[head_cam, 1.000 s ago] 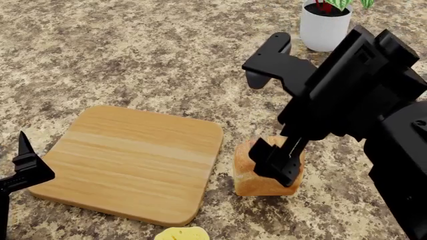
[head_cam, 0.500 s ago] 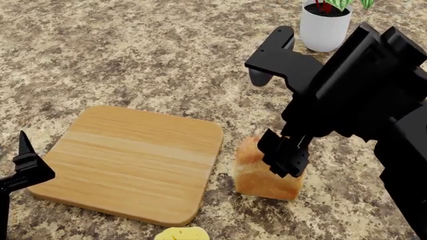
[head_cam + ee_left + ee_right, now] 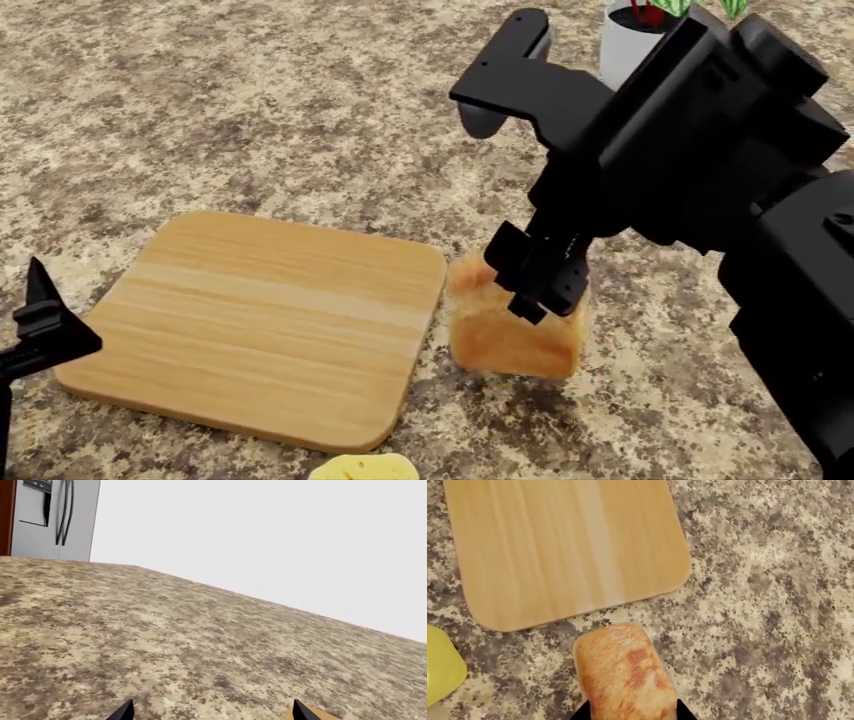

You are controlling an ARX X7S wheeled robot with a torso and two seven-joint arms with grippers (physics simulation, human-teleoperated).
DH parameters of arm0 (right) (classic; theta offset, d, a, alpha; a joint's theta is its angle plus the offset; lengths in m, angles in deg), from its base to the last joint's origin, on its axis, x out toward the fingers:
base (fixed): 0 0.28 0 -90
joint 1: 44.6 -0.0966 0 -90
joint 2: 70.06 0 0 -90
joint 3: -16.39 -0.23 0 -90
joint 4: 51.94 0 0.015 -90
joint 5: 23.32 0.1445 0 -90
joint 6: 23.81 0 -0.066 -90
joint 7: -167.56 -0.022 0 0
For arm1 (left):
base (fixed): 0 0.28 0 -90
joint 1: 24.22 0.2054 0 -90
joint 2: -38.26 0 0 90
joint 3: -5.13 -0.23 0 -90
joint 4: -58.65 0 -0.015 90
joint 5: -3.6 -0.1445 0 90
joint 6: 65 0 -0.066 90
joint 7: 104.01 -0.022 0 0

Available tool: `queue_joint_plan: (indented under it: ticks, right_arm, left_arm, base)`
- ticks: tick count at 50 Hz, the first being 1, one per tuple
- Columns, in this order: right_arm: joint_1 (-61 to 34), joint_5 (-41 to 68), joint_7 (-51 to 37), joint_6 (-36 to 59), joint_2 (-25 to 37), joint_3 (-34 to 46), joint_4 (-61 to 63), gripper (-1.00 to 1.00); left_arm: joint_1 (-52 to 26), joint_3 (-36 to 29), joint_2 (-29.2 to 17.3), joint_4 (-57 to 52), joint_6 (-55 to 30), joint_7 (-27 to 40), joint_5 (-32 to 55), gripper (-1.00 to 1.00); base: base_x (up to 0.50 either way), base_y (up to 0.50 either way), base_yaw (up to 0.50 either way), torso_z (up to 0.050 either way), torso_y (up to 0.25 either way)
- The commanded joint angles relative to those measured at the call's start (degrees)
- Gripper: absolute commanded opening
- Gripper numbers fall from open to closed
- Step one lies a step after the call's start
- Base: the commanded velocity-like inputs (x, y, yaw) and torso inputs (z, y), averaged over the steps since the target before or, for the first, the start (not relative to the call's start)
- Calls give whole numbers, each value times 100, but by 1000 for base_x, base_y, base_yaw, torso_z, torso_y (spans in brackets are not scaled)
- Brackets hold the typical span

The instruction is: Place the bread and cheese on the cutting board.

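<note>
Over the last second our right gripper (image 3: 539,283), fingers clamped on the small blocky bread loaf with its golden-brown, reddish-speckled crust (image 3: 514,330), had risen and swung toward the flat, light-brown wooden cutting board (image 3: 260,325). The loaf, which had sat squarely on the speckled granite tabletop (image 3: 267,120), now looked lifted clear, with a dark shadow under its near edge, and it hung just beside the board's right edge rather than over it. We judged that the carry had begun and that a further sideways move was needed before any release.

In the right wrist view the bread (image 3: 624,672) ran lengthwise away from the fingers (image 3: 582,711), its free end pointing at the middle of the board's near edge, so the long axis was aimed roughly toward the board. The grip was at the loaf's rear end, which could have let it sag or twist.

The pale yellow cheese block (image 3: 363,467) lay on the tabletop just in front of the board, untouched. Our left gripper (image 3: 40,330) waited at the board's left side; its fingers (image 3: 123,711) stood apart on nothing, looking out over bare tabletop.
</note>
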Motion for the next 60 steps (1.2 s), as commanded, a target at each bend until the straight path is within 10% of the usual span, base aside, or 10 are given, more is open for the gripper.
queue_joint_plan:
  ticks: [1, 6, 24, 60]
  right_arm:
    - [-117, -233, 185, -824, -571, -52, -1082, -100]
    - [-231, -496, 657, -1754, -1395, 19, -2722, -100]
    - [-140, -2065, 614, -1942, -1739, -2042, -2815, -100]
    - [204, 375, 30, -2392, -1742, -431, -2682, -100]
  left_arm:
    - [-20, 33, -16, -11, -20, 20, 102, 100]
    - [-13, 59, -27, -41, -34, 48, 144, 100]
    - [-63, 130, 2, 294, 235, -79, 254, 100]
    - [-78, 217, -112, 276, 167, 7, 451, 100]
  base:
    - [0, 0, 0, 0, 0]
    - [0, 0, 0, 0, 0]
    - [0, 0, 0, 0, 0]
    - [2, 1, 0, 0, 0]
